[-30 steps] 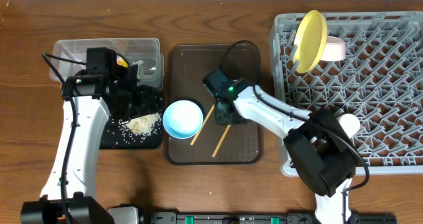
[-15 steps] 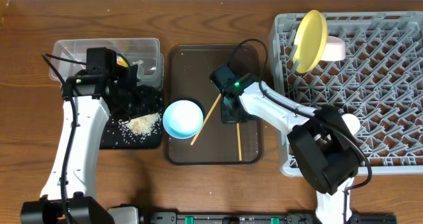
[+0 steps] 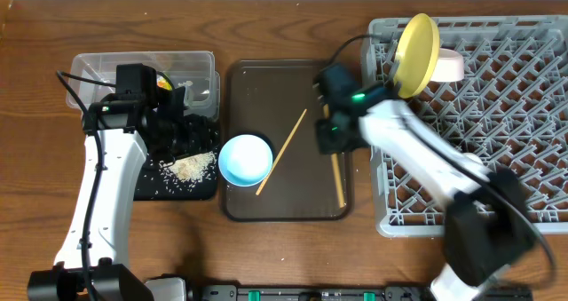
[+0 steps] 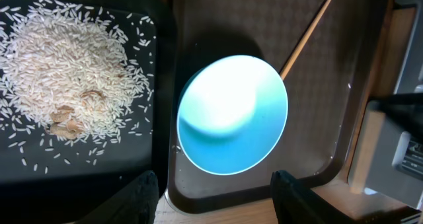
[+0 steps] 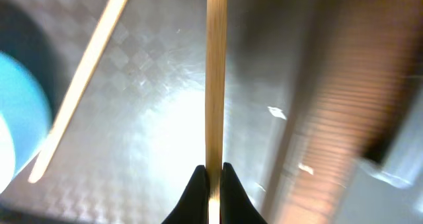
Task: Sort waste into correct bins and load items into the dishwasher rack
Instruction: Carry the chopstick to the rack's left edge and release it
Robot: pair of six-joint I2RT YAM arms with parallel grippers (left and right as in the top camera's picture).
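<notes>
Over the brown serving tray, the right arm is stretching in from the dishwasher rack side, its right pincer clenching a chopstick near the tray's right rim. The other chopstick is lying slantwise beside the blue bowl. The left arm is hanging above the black tray of rice, its left pincer spread, gripping nothing.

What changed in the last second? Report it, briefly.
The right arm's jaws shut on one chopstick and swung it right across the brown tray, toward the dishwasher rack. The other chopstick, light blue bowl, rice and left arm stayed put.
</notes>
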